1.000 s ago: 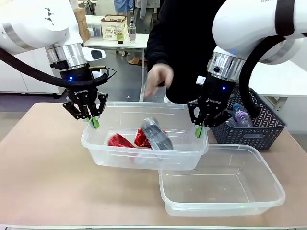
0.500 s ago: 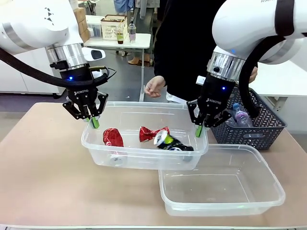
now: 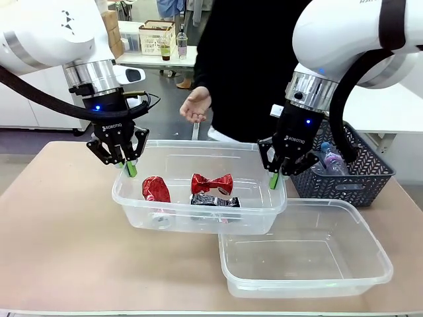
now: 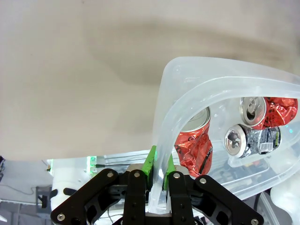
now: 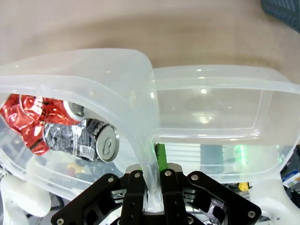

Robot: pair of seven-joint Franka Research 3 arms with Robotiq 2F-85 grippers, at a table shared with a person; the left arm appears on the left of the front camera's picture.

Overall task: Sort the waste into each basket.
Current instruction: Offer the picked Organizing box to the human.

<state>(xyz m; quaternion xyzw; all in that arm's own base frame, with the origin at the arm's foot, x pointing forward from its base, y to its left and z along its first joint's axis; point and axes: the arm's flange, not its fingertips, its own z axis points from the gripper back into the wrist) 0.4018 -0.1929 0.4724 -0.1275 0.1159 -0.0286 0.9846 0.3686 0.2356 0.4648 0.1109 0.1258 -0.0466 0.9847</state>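
Left gripper [image 3: 129, 165] fingers clenched on rim of held clear tub [image 3: 198, 144], at tub's 9 o'clock short end. Right gripper [image 3: 274, 177] clenched on rim at 3 o'clock end. Tub long axis runs 9–3 between the pinches, so load looks shared and neither arm is nearer.

Inside: crushed red can [image 3: 156, 189] nearest left fingers, second red can [image 3: 211, 183] and silver-black can [image 3: 215, 201] mid-tub.

Empty clear tub [image 3: 370, 238] at 5 o'clock from right gripper, its corner tucked under held tub. Plastic bottle [image 3: 328, 158] in dark grey basket [image 3: 360, 178], just beside right gripper at 3 o'clock. Person's hand [image 3: 196, 105] at 12, apart from tub.

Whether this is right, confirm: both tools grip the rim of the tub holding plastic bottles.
The left tool and right tool do grip the rim of the tub, but it holds crushed cans, not bottles; the front view shows it.
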